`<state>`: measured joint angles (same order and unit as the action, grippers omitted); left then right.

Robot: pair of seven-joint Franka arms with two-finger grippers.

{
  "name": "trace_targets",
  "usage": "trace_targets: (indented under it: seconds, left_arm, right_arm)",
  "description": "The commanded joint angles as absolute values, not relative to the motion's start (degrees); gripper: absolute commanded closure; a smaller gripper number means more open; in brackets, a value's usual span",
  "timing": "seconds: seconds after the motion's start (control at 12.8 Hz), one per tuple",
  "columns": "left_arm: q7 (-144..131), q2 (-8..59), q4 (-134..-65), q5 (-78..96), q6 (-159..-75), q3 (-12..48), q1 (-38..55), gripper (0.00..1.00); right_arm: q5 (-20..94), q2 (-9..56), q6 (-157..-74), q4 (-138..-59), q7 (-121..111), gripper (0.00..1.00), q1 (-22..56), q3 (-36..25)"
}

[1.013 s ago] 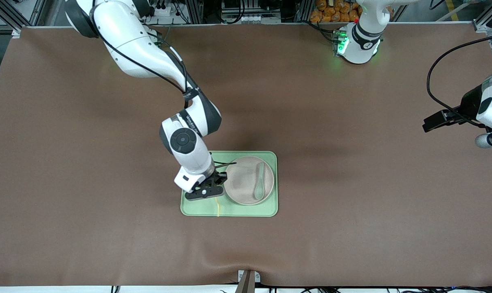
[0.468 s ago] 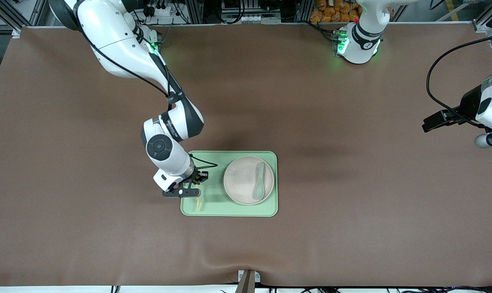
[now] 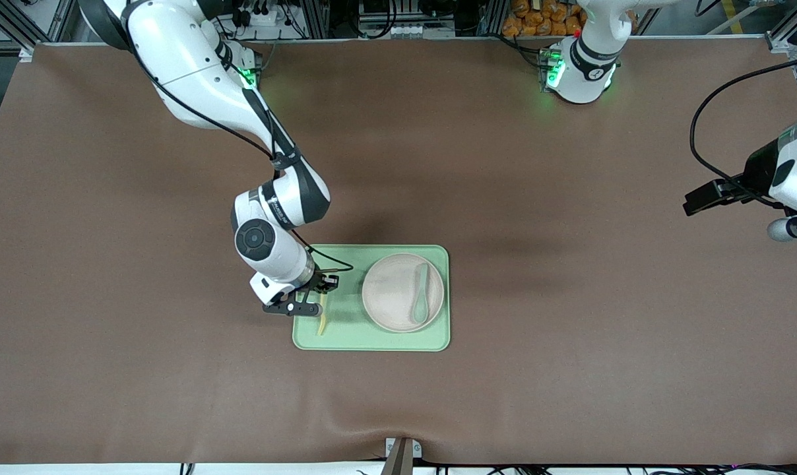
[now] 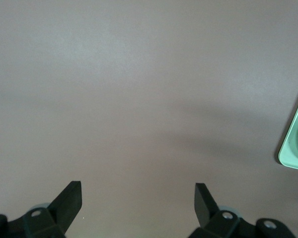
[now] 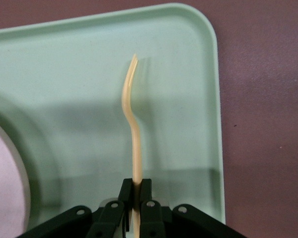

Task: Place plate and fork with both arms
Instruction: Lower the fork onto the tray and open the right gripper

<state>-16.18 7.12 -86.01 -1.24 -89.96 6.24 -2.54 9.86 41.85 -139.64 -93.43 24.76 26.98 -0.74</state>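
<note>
Front view: on a brown table point(image 3: 570, 330) lies one green tray point(image 3: 372, 340) bearing one plate point(image 3: 392, 297) with one spoon point(image 3: 419, 293); at the plate's 9 o'clock the right gripper point(image 3: 316, 305) hangs over the tray. Left wrist view: the left gripper point(image 4: 138, 196), waiting over bare table, has jaws spread wide, empty. Right wrist view: jaws pinch one fork point(image 5: 132, 124) by its handle.

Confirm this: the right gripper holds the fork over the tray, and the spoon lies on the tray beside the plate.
Not quite. The right gripper does hold the fork over the tray, but the spoon lies on the plate, not beside it; the front view shows this.
</note>
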Motion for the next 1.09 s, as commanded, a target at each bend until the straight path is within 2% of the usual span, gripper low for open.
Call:
trace_targets:
  seconds: [0.0,0.47,0.55,0.62,0.7,0.78,1.01]
  left_arm:
    - [-15.21,6.06,-87.19,-2.81,-90.79,6.50,-2.64,0.00]
    - [-15.21,6.06,-87.19,-2.81,-90.88,6.50,-2.64,0.00]
    - [-15.21,6.06,-87.19,-2.81,-90.88,6.50,-2.64,0.00]
    - [-15.21,6.06,-87.19,-2.81,-90.97,6.50,-2.55,0.00]
    - [-15.21,6.06,-87.19,-2.81,-90.97,6.50,-2.55,0.00]
    - [-15.21,6.15,-87.19,-2.81,-90.97,6.50,-2.64,0.00]
    - [-15.21,6.15,-87.28,-2.81,-90.97,6.50,-2.55,0.00]
  right_arm:
    - [10.63,40.25,-140.54,-95.80,26.54,1.00,27.07,-0.26]
    - [10.63,40.78,-140.54,-95.80,26.46,1.00,27.25,-0.26]
    - [10.55,40.87,-140.45,-95.80,26.37,0.96,27.25,-0.26]
    - [10.55,40.87,-140.45,-95.80,25.93,0.76,27.25,-0.26]
    - [10.55,41.22,-140.45,-95.80,25.84,0.36,27.25,-0.26]
    - [10.55,41.31,-140.71,-95.80,25.84,0.00,27.16,-0.26]
    - [10.37,40.87,-140.54,-95.27,25.75,0.00,27.07,-0.35]
